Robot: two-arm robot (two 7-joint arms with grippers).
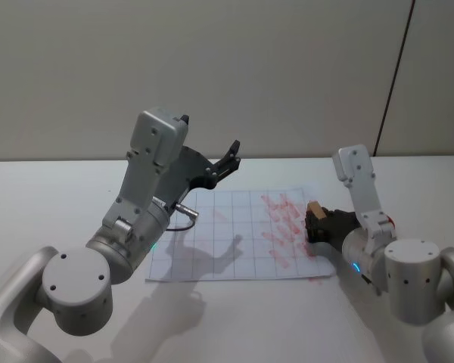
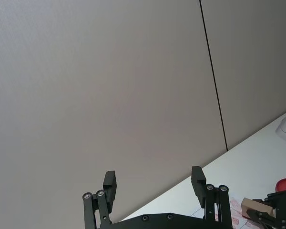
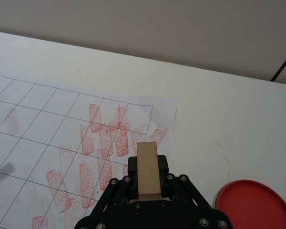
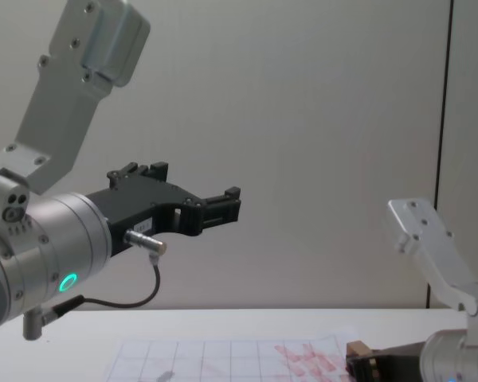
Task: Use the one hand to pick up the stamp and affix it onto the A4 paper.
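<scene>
The right tool (image 3: pixel 148 180) clamps the stamp (image 3: pixel 147 160), with the right edge of the A4 paper (image 3: pixel 47 129) just beneath it; whether they touch is unclear. Well to its left, the left tool (image 1: pixel 228 157) hangs raised above the bench (image 1: pixel 53 197), jaws spread.

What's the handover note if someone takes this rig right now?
Right gripper: fingers shut on the stamp, low over the right edge of the paper.
Left gripper: open, empty, raised near the paper's far edge.
Ink pad: off the paper, beside the right gripper.
Done: stamp picked up; paper carries many red prints.
To do: press the stamp onto the paper, probably on a free square; contact can't be judged now.
</scene>
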